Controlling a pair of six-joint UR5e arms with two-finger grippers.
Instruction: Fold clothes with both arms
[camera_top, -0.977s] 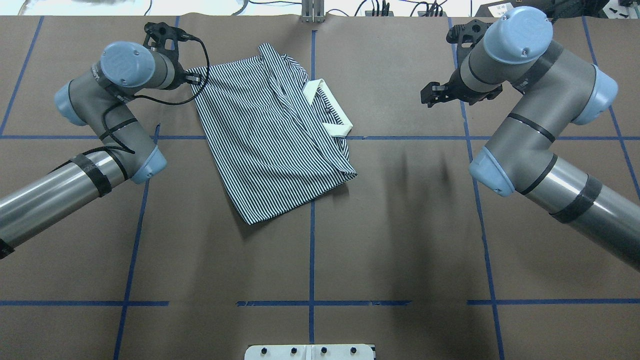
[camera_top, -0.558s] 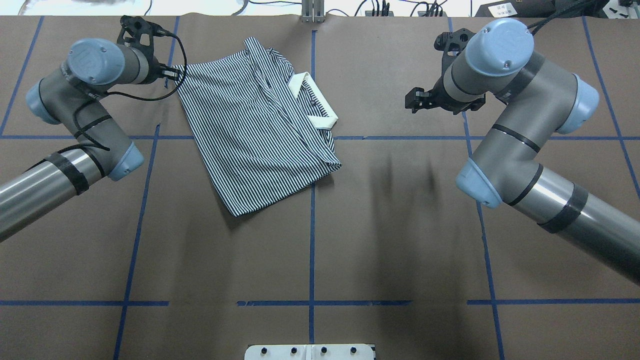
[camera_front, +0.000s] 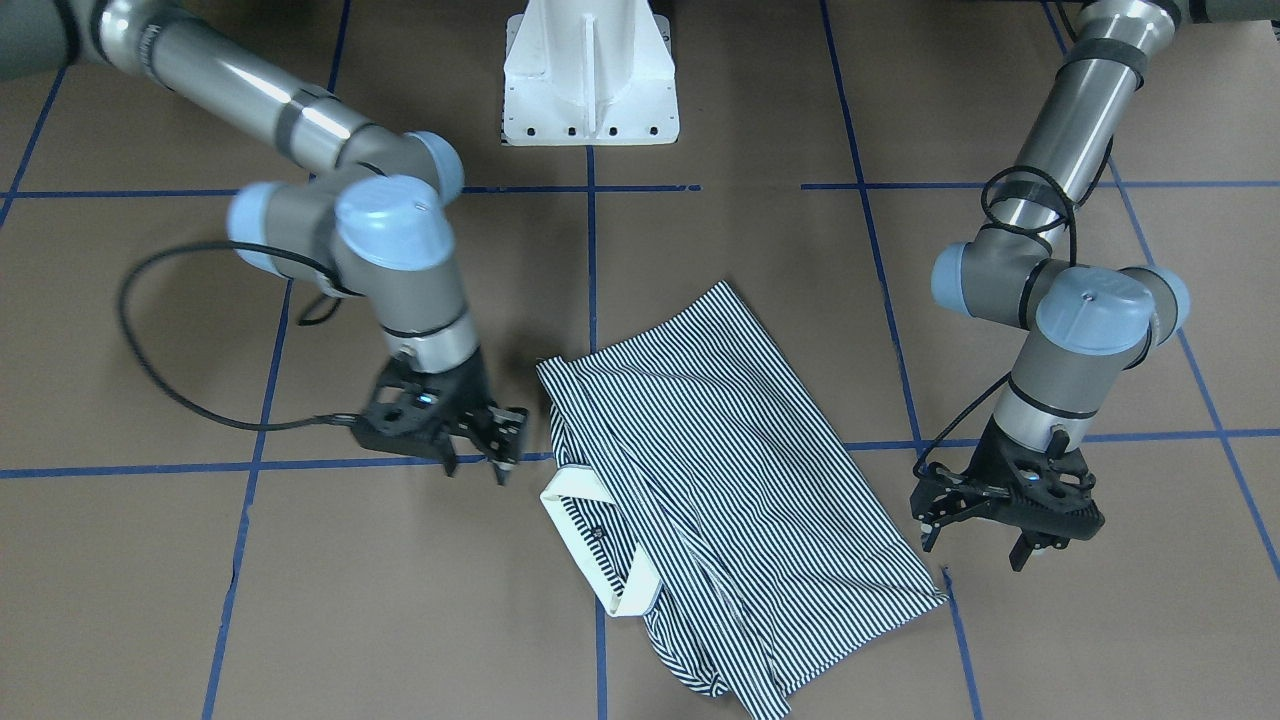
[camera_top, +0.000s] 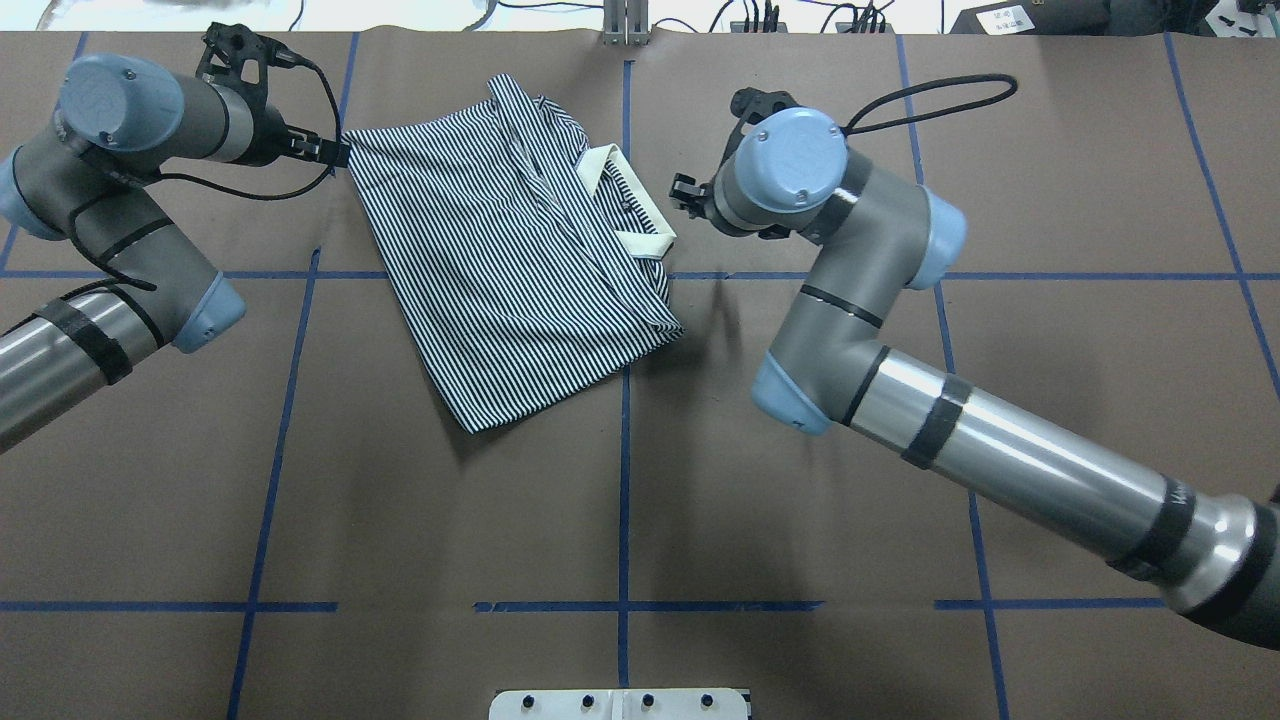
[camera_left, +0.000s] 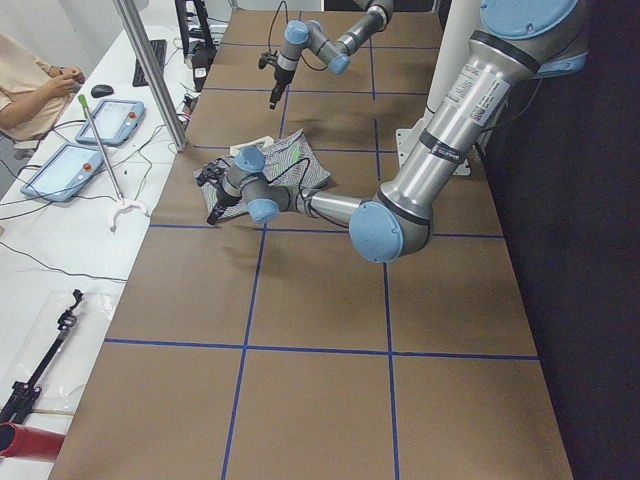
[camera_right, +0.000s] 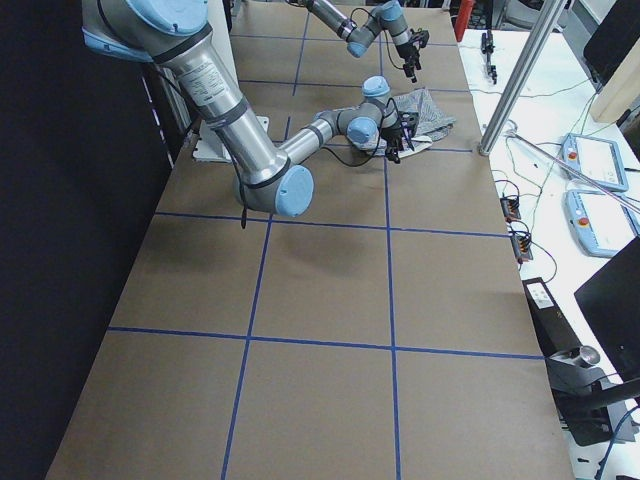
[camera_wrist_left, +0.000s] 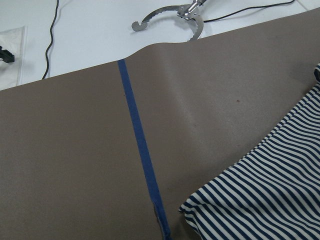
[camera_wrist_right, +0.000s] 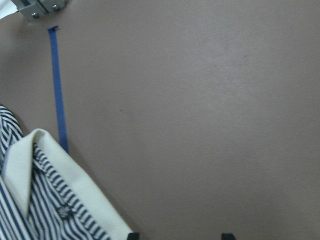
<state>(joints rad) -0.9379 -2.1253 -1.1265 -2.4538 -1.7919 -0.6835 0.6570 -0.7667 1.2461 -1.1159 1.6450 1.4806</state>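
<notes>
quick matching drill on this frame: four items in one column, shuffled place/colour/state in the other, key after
Things
1. collar
2. left gripper
3. right gripper
4. tape lines

Descriptions
A. blue, laid out as a grid
B. fingers open, beside the collar side of the shirt
C. cream, on top of the shirt
D. fingers open, at the shirt corner farthest from the collar

Pairs: 1-C, 2-D, 3-B, 4-A
</notes>
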